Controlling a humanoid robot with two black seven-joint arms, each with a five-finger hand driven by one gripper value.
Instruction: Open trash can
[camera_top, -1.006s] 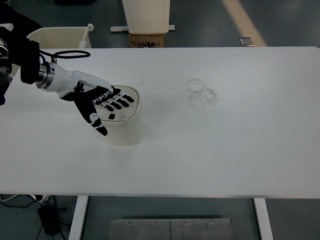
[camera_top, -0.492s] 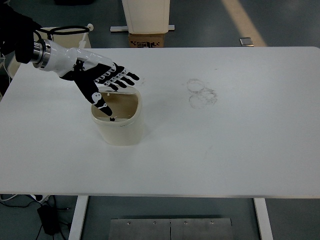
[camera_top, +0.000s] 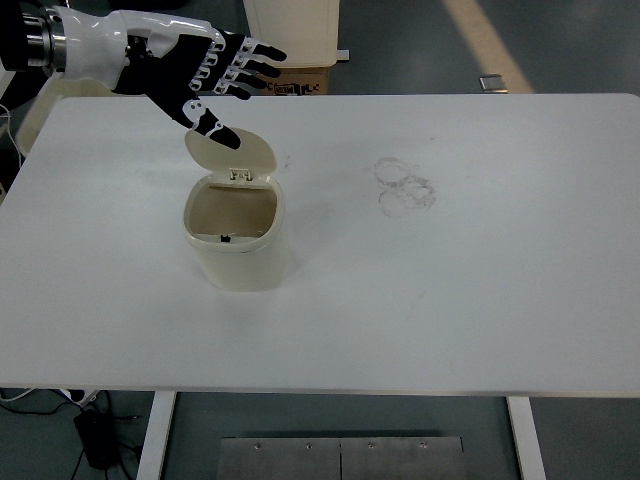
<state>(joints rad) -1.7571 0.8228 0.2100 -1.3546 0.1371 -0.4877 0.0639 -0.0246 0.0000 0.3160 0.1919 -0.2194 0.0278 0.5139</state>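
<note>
The white table (camera_top: 450, 300) spans nearly the whole top view and carries the task's thing, the cream trash can (camera_top: 237, 245), which stands upright on the table's left half, well apart from every edge. The can's opening faces the camera, and the interior appears empty apart from a small dark mark at the near inner rim. The lid (camera_top: 231, 152) is tipped up and back on a hinge at the far rim of the can, so its underside faces the opening; judged from this position, the task is essentially complete. The left arm enters from the upper left corner of the picture, and the left hand (camera_top: 190, 72) hangs beyond and to the left of the can, above the table's far edge. The hand is spread flat with the back toward the camera, the four fingers (camera_top: 245, 62) extended toward the right and the thumb (camera_top: 212, 122) pointing down toward the can. The hand grasps nothing. The governing relation is this: the can lies toward the camera and slightly right of the hand, with the raised lid between them, and the thumb tip overlaps the lid's far edge in the picture; whether the two touch cannot be determined from this view. The right arm does not show, so the left hand is the only one within reach of the can.
</note>
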